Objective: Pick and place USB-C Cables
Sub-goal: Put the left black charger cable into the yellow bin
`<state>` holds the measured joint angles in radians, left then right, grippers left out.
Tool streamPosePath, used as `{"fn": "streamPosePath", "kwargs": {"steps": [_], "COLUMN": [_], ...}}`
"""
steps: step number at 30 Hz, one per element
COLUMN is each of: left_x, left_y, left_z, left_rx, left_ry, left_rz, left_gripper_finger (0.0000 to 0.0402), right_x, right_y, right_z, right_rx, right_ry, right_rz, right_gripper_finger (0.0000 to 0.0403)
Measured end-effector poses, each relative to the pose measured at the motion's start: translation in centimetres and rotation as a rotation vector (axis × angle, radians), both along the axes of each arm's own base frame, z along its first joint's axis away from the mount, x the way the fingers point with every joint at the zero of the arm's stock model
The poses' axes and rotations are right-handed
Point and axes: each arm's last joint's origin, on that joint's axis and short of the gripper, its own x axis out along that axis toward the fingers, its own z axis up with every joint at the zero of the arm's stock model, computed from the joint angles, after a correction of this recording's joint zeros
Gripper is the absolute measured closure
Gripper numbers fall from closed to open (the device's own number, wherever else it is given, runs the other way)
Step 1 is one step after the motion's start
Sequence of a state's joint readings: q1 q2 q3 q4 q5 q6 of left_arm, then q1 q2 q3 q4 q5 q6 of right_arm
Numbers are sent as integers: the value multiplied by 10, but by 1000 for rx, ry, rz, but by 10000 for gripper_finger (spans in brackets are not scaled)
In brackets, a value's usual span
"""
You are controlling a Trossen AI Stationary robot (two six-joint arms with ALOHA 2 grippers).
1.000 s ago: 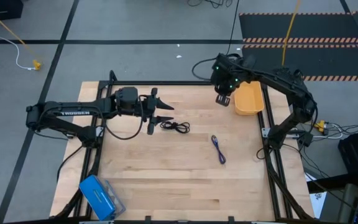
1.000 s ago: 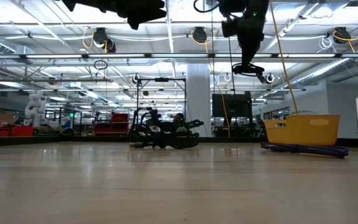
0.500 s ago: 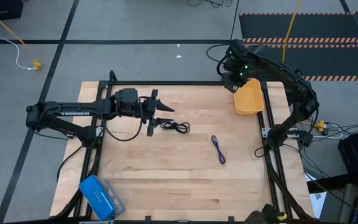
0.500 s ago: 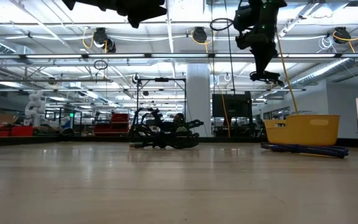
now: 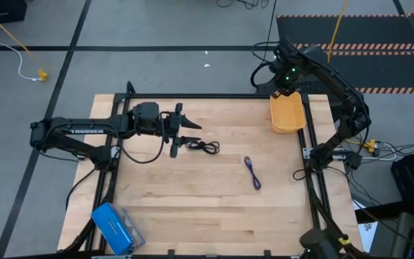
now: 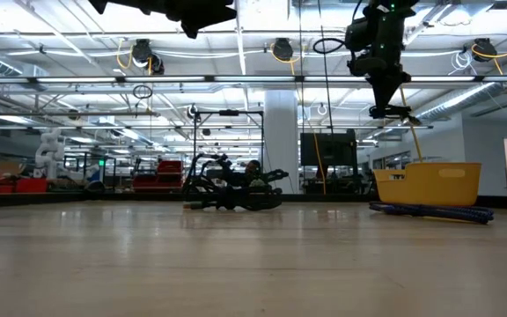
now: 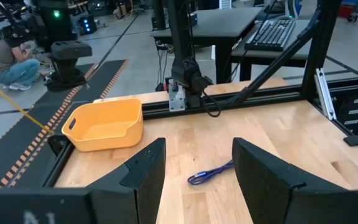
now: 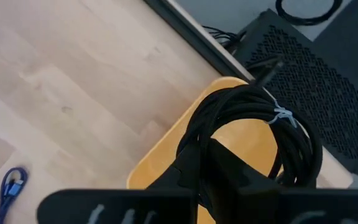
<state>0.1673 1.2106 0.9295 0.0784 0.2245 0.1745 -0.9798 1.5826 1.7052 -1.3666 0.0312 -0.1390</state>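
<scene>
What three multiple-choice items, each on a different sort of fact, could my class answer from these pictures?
1. Where is the right gripper?
A. above the yellow bin
B. beside the blue box
C. resting on the table

2. What colour is the cable lying alone mid-table?
A. red
B. purple-blue
C. white

3. What state is the right gripper in?
A. open and empty
B. shut on a coiled black cable
C. out of view

Key: 1 A, the high view shows it over the bin's far end; 2 B, seen from above; 3 B, its wrist view shows the coil held.
</scene>
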Motion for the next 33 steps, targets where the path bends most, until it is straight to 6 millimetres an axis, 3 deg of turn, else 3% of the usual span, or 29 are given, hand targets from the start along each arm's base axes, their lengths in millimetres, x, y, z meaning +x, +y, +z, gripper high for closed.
{"fn": "streamPosePath", "kwargs": {"steps": [7, 23, 33], "left_x": [0, 0, 0], "left_y": [0, 0, 0], "left_z": [0, 0, 2], "left_rx": [0, 0, 6], "left_ry": [0, 0, -21], "left_rz": [0, 0, -1], "left_gripper_finger": [213, 213, 213], "right_x": [-6, -10, -13], "right_y": [-2, 0, 5], "right_z": [-17, -112, -149], "right_rx": [49, 102, 63], "right_ry": [29, 108, 101], "right_rz": [-45, -148, -156], "right_gripper_finger": [399, 399, 399]}}
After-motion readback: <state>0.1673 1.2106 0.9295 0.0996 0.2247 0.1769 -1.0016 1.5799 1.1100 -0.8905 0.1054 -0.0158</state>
